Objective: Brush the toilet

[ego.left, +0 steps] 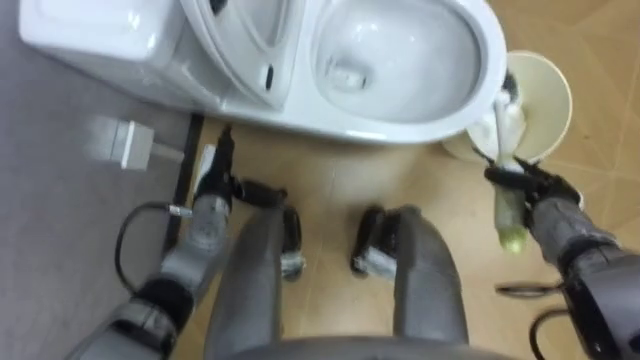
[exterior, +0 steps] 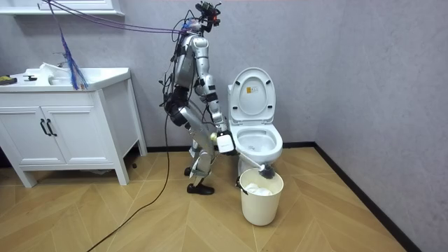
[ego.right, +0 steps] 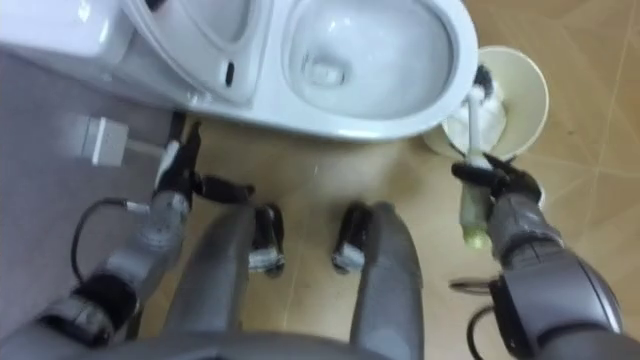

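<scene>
The robot stood bent forward at the side of the toilet (ego.left: pixel 400 125), on the room view's left of it, feet on the wooden floor (exterior: pixel 336 217) and head tipped down over the bowl. The lid (ego.left: pixel 250 40) was raised against the tank (ego.left: pixel 100 35) and the bowl lay open, white and glossy inside. The right hand (ego.left: pixel 530 190) was clenched round the toilet brush (ego.left: pixel 506 125), gripping its pale handle partway along, so that a short stretch with a greenish end stuck out below the fingers toward the robot. The longer stretch ran away from the hand, past the front of the toilet rim. The brush was not in the bowl. Its dark head sat over the cream bucket (ego.left: pixel 548 72) that stood on the floor just beside the front of the toilet, at the rim nearest the bowl. It seemed to hover just above the white contents rather than rest in them, though the view was too poor to be sure. The left hand (ego.left: pixel 212 185) hung low on the other side, near the toilet's base and the grey wall, its fingers straight and loose with nothing in them. In the room view a white cabinet with a worktop (exterior: pixel 70 73) stood well apart, against the wall on the left.
</scene>
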Available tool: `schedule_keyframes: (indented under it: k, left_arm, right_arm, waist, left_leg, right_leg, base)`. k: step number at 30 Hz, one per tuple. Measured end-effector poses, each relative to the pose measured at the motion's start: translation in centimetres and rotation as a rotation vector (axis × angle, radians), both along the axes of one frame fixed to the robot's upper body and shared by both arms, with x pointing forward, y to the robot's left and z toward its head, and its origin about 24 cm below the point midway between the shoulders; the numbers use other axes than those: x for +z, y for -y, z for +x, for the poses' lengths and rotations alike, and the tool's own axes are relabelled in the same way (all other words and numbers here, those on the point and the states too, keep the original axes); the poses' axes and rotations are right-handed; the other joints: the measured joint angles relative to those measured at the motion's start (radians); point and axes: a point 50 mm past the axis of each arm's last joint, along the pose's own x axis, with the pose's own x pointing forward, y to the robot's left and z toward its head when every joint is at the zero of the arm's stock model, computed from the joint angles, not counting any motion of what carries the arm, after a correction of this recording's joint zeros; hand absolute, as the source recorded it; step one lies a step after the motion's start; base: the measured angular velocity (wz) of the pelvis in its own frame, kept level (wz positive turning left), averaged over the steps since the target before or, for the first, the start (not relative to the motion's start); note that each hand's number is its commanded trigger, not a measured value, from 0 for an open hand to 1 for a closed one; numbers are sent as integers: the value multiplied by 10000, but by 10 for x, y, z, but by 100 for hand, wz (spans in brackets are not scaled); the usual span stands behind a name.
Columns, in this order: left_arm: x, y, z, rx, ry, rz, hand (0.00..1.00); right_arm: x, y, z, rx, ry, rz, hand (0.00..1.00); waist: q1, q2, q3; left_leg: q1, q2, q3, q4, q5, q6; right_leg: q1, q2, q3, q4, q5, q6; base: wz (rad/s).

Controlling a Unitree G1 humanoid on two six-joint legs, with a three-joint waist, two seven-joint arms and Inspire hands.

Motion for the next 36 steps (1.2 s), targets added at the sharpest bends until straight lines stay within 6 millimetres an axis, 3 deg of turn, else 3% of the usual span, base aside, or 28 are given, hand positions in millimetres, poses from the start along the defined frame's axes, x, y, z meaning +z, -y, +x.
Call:
schedule_keyframes:
  k: [3,14,22,27,34,36]
  left_arm:
    - [-6,-11,-11,201,-311,297,0]
    - [-20,-37,-36,941,-1274,440,0]
    - [-31,-56,-75,1699,-2003,650,0]
    - [-26,-64,-96,1911,-1780,887,0]
    - [-16,-65,-106,1837,-1152,1373,0]
    - [-3,-64,-106,1473,-340,2053,0]
  right_arm:
    - [-7,2,-13,-388,-183,241,100]
    - [-20,6,-42,-1335,-432,840,100]
    - [-30,8,-68,-1192,-1139,467,100]
    - [-30,7,-71,392,-1579,-751,100]
    - [-31,-6,-72,2606,-1727,-1986,100]
    - [-27,-9,-70,3730,-1606,-2763,100]
  waist:
    - [71,-7,-113]
    - [15,-5,-184]
    - [-37,-184,-536]
    - [-29,-246,-560]
    - [80,-245,-563]
    - [197,-250,-563]
  left_leg:
    - [722,-21,41,-726,184,53]
    - [2609,-127,61,-2206,454,190]
    - [4230,-241,28,-3306,626,193]
    - [5070,-325,-155,-4111,880,157]
    - [5939,-338,-507,-4754,1019,70]
    - [6105,-342,-598,-4855,1039,40]
  right_leg:
    - [698,54,-9,-696,197,142]
    - [2646,335,-15,-2346,668,506]
    - [4314,364,-293,-3395,819,661]
    - [5216,425,-532,-4118,1011,717]
    - [6325,593,-938,-4978,1146,752]
    - [6548,651,-983,-5176,1165,779]
  base:
    - [1]
    - [-1]
    - [3]
    - [11]
    - [16]
    - [10]
